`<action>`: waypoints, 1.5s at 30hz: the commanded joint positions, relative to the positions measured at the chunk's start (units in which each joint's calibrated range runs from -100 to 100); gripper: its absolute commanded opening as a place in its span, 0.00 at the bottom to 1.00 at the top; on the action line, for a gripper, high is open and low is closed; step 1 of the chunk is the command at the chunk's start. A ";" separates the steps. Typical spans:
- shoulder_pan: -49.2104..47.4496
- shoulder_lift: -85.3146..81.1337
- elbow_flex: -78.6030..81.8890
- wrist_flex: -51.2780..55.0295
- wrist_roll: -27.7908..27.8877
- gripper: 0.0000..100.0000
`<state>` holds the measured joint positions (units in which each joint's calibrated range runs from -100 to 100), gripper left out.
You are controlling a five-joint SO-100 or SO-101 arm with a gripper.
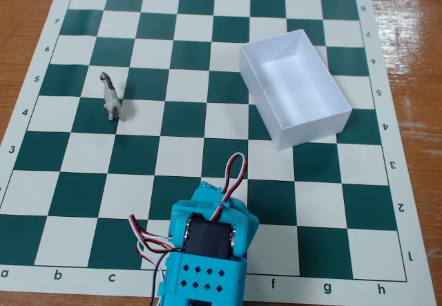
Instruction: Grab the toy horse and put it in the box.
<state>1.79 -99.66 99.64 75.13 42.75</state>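
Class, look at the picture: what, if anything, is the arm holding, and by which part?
Nothing. The toy horse stands untouched on the chessboard, and the box is empty.

Green-and-white chessboard mat (83,195) flat on a brown wooden table (21,16).

Grey-and-white toy horse (111,97), white box (295,88), green-and-cream checkered chessboard (138,161), turquoise arm (205,251).
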 commanded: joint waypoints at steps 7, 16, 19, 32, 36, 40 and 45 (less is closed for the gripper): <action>2.99 -0.34 0.36 -0.38 1.57 0.00; 2.78 -0.34 0.36 -0.13 1.37 0.00; 2.35 -0.34 0.36 -0.05 1.37 0.00; 2.49 -0.34 0.36 -0.05 2.06 0.00; 2.78 -0.34 0.36 0.62 2.25 0.00; 2.85 -0.34 0.36 0.62 2.25 0.00; 3.21 -0.34 0.36 0.62 2.25 0.00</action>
<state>4.18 -99.66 99.64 75.48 44.83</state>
